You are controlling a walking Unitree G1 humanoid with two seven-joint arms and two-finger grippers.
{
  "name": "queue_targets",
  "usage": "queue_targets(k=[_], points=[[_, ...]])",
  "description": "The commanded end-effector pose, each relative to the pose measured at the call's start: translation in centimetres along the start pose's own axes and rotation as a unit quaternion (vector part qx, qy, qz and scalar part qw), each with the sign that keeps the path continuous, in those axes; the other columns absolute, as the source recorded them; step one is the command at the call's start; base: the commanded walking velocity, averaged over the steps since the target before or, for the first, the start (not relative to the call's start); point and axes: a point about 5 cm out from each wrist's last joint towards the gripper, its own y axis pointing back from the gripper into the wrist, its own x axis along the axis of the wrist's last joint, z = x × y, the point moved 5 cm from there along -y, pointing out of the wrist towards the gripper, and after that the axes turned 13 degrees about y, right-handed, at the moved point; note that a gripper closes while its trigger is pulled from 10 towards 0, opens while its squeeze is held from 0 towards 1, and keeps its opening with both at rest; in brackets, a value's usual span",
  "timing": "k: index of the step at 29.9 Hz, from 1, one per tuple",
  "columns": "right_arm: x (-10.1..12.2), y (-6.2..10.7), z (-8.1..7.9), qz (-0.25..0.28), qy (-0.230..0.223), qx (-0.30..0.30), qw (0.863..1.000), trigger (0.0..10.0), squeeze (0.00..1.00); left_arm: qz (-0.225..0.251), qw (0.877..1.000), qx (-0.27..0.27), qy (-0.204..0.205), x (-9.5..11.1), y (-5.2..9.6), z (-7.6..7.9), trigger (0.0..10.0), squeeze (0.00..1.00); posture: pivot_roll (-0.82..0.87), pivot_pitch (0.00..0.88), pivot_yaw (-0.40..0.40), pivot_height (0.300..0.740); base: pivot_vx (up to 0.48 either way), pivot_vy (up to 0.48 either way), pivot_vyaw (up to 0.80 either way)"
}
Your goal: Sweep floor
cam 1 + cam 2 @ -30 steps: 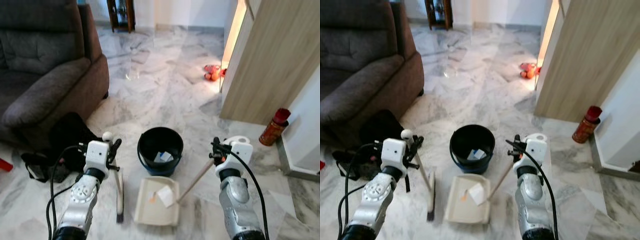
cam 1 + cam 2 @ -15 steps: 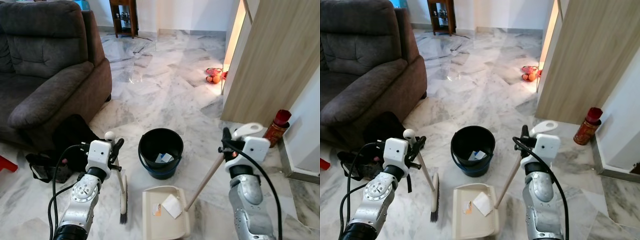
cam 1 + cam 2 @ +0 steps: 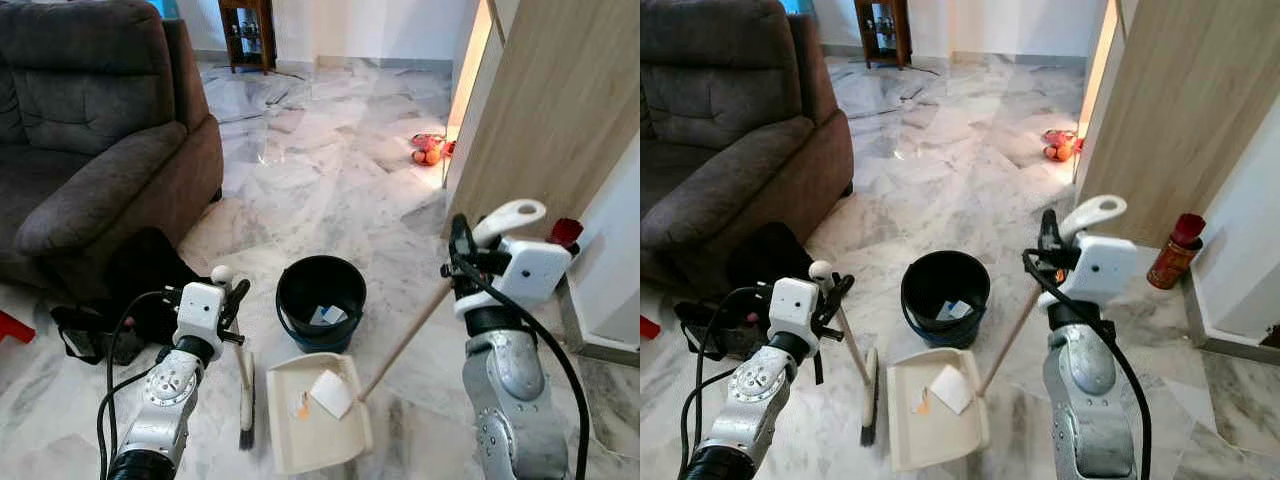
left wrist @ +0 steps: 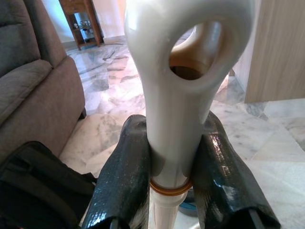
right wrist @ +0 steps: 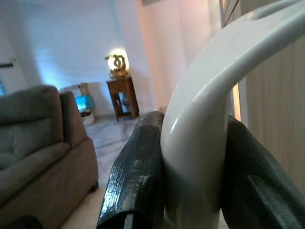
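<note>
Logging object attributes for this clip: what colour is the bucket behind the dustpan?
Black; the bucket shows best in the left eye view.

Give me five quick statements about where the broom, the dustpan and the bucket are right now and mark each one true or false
1. The right gripper is shut on the dustpan handle. True.
2. The dustpan holds a piece of white paper. True.
3. The black bucket is empty. False: some white and blue scraps lie inside it.
4. The left gripper holds the broom by its handle, with the brush end down at the floor. True.
5. The broom stands to the robot's right of the dustpan. False: it stands on the robot's left of it.
</note>
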Motion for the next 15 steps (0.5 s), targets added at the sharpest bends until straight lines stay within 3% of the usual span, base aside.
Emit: queue_targets(k=[1,6,15], points=[[3.7,-0.5,-0.6,0.06,-0.016,0.002,0.998,10.0,0.0,0.024,1.0,-0.004,-0.015,1.2,-0.4,0.0,10.0,0.0,0.02,0.025,0.06,0.74,0.0,0.0,0.0],[6.4,-1.3,-0.6,0.094,-0.021,-0.015,0.995,10.0,0.0,0.024,1.0,0.0,-0.016,1.2,-0.4,-0.2,10.0,0.0,0.02,0.024,0.057,0.74,0.0,0.0,0.0],[7.4,-2.5,0.2,0.11,-0.031,-0.051,0.992,10.0,0.0,0.021,1.0,-0.005,-0.021,1.0,-0.4,0.2,10.0,0.0,0.02,0.023,0.058,0.74,0.0,0.0,0.0]])
